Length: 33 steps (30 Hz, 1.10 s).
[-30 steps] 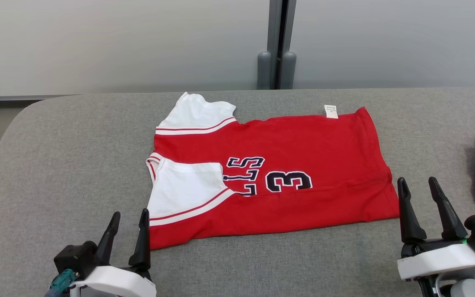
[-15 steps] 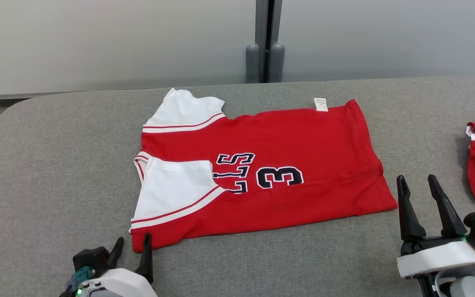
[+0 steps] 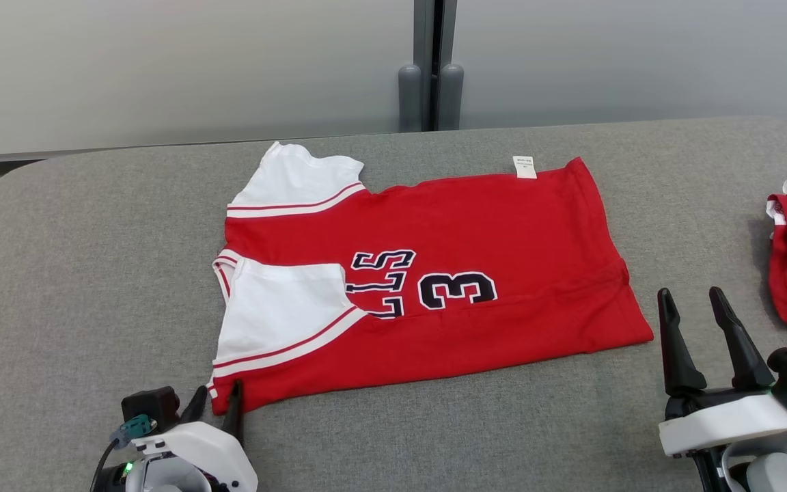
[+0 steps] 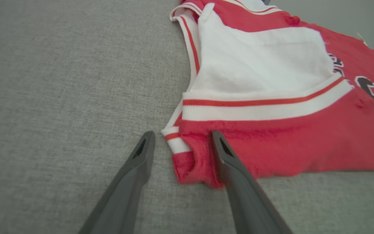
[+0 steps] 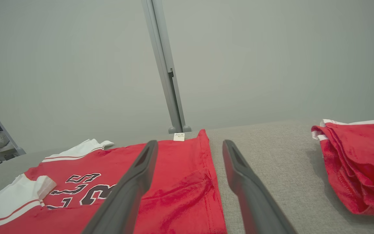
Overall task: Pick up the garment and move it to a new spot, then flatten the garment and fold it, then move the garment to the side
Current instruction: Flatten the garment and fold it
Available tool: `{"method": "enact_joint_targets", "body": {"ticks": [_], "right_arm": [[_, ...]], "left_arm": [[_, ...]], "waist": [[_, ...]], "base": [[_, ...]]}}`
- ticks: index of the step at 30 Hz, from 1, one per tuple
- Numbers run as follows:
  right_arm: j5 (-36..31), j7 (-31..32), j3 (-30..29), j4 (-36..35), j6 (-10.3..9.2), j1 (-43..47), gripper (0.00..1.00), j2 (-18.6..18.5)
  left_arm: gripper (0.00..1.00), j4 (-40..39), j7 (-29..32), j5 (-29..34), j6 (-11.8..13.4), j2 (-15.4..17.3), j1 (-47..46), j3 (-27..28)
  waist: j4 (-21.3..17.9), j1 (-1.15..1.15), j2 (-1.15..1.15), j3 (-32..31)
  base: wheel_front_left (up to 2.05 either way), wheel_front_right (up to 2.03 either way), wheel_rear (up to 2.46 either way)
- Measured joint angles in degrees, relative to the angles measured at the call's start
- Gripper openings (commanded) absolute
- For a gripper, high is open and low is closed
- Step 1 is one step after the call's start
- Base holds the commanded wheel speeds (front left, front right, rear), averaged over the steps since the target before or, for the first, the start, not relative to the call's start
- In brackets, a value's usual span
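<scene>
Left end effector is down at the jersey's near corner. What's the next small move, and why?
Probably close the left end effector: its open fingers straddle the jersey at its near-left corner, which lies between them ungripped.

Red jersey (image 3: 516,239) with white red-striped sleeves, dark lettering and a 3, lying flat and sideways mid counter (image 3: 79,273). Sleeves point left, hem right. Near sleeve (image 3: 277,307) is flipped onto the chest, little white tag (image 3: 524,166) at the far edge.
</scene>
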Motion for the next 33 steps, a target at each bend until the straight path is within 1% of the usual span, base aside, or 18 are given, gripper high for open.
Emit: {"method": "enact_joint_targets", "body": {"ticks": [1,4,8,13,18,23,28,29,30,31,33], "right_arm": [[-0.01,0.0,-0.36,0.14,0.0,-0.1,1.0,0.03],[-0.03,-0.01,-1.44,1.78,0.0,-0.4,1.0,0.04],[0.71,-0.05,-2.43,7.25,0.0,-1.54,1.0,0.24],[3.22,3.99,-4.49,14.84,0.0,-4.82,1.0,1.42],[6.5,8.72,-6.01,22.07,0.0,-8.57,1.0,2.78],[9.29,11.13,-6.8,27.89,0.0,-12.27,1.0,2.94],[9.68,11.51,-6.68,32.54,0.0,-15.0,1.0,1.99],[9.93,11.54,-6.62,33.28,0.0,-15.45,0.76,2.01],[10.61,11.57,-6.59,33.78,0.0,-15.8,0.27,2.04],[10.95,11.6,-6.44,34.22,0.0,-16.05,0.0,2.01],[11.31,11.59,-5.42,34.82,0.0,-16.21,0.0,1.78]], "left_arm": [[0.0,0.37,0.01,-0.13,-0.05,0.02,-0.34,-0.37],[0.0,0.55,-0.68,-0.66,-0.49,-0.25,-0.87,-0.77],[0.0,-1.77,-2.03,-0.78,-0.58,-0.48,-1.2,-0.41],[0.0,-9.8,-2.33,1.12,-1.12,-0.47,-1.31,0.62],[0.0,-16.97,-2.37,1.76,-1.58,-0.47,0.91,0.07],[0.0,-19.19,-2.38,2.1,-1.77,-0.52,1.55,-2.31],[0.0,-19.82,-2.38,1.99,-1.51,-0.47,1.73,-3.28],[0.0,-19.83,-2.38,1.99,-1.48,-0.48,1.76,-3.41],[0.0,-19.81,-2.38,1.99,-1.46,-0.48,1.84,-3.43],[0.0,-19.76,-2.38,2.0,-1.41,-0.47,1.97,-3.38],[0.0,-19.59,-2.38,2.1,-1.34,-0.49,2.09,-3.04]], "waist": [[0.0,0.0,0.0,0.01],[0.13,0.0,0.0,0.04],[0.77,0.0,0.0,-0.04],[1.91,0.0,0.0,0.14],[3.16,0.0,0.0,1.12],[4.67,0.0,0.0,2.22],[5.91,0.0,0.0,2.85],[6.04,0.0,0.0,2.85],[6.1,0.0,0.0,2.78],[6.1,0.0,0.0,2.69],[5.99,0.0,0.0,2.45]], "base": [[0.0,0.0,0.0],[0.0,0.0,0.0],[0.0,0.0,0.0],[0.0,0.0,0.0],[0.0,0.0,0.0],[0.0,0.0,0.0],[0.0,0.0,0.0],[0.0,0.0,0.0],[0.0,0.0,0.0],[0.0,0.0,0.0],[0.0,0.0,0.0]]}}
